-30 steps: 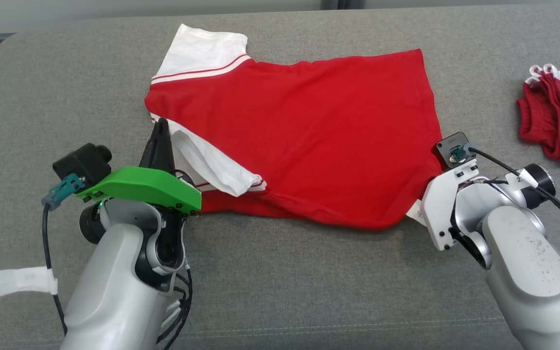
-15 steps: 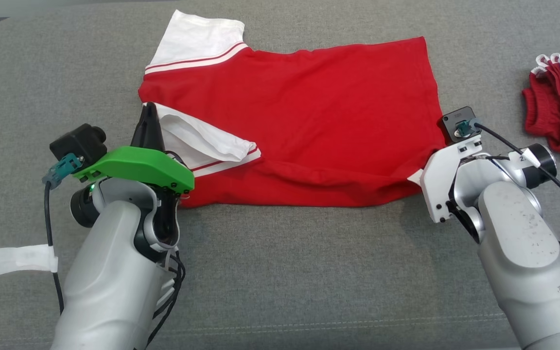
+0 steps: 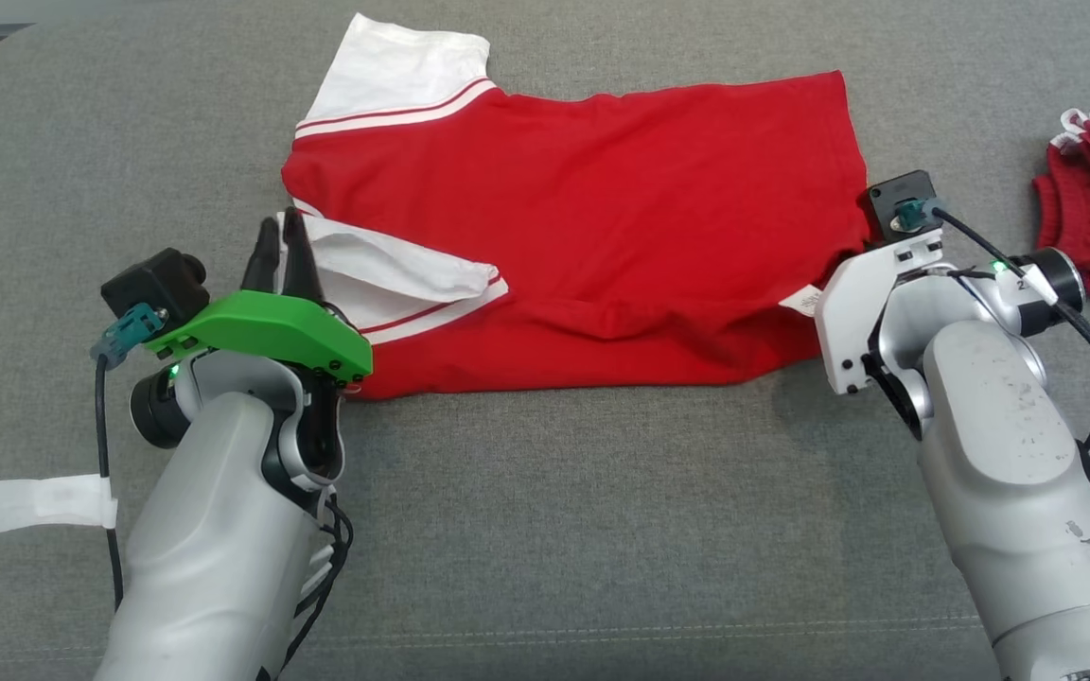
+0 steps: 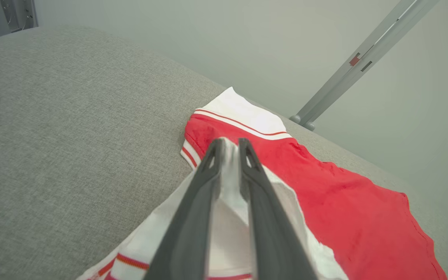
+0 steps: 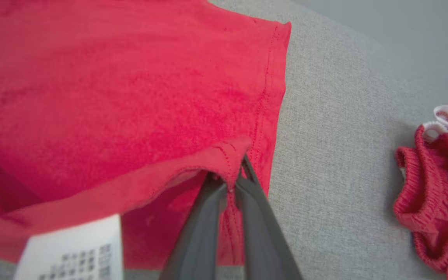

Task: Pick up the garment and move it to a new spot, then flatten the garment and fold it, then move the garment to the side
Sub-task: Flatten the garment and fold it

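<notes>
left gripper (image 4: 228,144): fingers partly open and opening, letting go of the white sleeve (image 3: 394,274) of the garment (image 3: 602,218) | right gripper (image 5: 235,179): fingers closed on the red hem corner (image 5: 224,152) | garment: spread between both grippers, lying on the grey cushion (image 3: 545,530)

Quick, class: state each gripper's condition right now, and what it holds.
Left gripper: partly open and opening, letting go of the white sleeve of the red and white fabric T-shirt.
Right gripper: closed on the same shirt's red hem.
</notes>
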Robot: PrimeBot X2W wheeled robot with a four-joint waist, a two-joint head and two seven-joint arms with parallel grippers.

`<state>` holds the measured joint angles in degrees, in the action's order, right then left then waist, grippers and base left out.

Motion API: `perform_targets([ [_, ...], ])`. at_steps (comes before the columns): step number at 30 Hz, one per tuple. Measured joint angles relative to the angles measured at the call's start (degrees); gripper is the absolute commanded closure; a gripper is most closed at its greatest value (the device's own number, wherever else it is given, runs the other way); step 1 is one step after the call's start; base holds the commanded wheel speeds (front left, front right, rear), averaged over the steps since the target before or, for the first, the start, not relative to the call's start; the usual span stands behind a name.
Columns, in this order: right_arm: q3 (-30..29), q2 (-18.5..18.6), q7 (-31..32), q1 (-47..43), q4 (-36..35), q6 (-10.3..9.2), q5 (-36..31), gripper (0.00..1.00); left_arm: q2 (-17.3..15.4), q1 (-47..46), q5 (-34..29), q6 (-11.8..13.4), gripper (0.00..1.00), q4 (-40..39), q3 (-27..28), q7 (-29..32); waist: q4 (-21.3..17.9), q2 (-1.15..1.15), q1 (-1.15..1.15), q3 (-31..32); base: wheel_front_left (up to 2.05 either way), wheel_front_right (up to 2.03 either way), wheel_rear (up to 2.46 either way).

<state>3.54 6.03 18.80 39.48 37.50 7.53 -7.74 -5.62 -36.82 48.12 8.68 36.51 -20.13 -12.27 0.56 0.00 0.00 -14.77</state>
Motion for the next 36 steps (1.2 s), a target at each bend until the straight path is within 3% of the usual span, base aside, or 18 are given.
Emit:
perform_targets([
  [10,-4.17,-1.63,-3.48,0.26,-0.30,0.00,-3.63,0.00,-1.46,-0.19,-2.81,-0.33,0.00,0.14,0.24,-2.23,0.18,0.00,0.00,1.09,0.00,0.00,0.00],
  [19,-6.25,-1.79,-3.02,-6.05,-5.63,0.00,-2.42,0.00,-7.55,8.33,-13.19,4.59,0.00,-4.14,-5.35,-2.42,0.03,0.00,0.00,3.39,0.00,0.00,0.00],
  [27,-6.06,-2.41,-0.63,-11.56,-7.17,0.00,-0.86,0.00,-9.42,11.78,-16.70,7.24,0.00,-2.22,-10.45,4.24,-0.48,0.00,0.00,3.91,0.00,0.00,0.00],
  [36,-6.49,-2.92,-1.09,-11.25,-5.93,0.00,-2.07,0.00,-8.86,9.93,-17.18,7.30,0.00,1.21,-11.98,6.87,-0.82,0.00,0.00,2.99,0.00,0.00,0.00],
])
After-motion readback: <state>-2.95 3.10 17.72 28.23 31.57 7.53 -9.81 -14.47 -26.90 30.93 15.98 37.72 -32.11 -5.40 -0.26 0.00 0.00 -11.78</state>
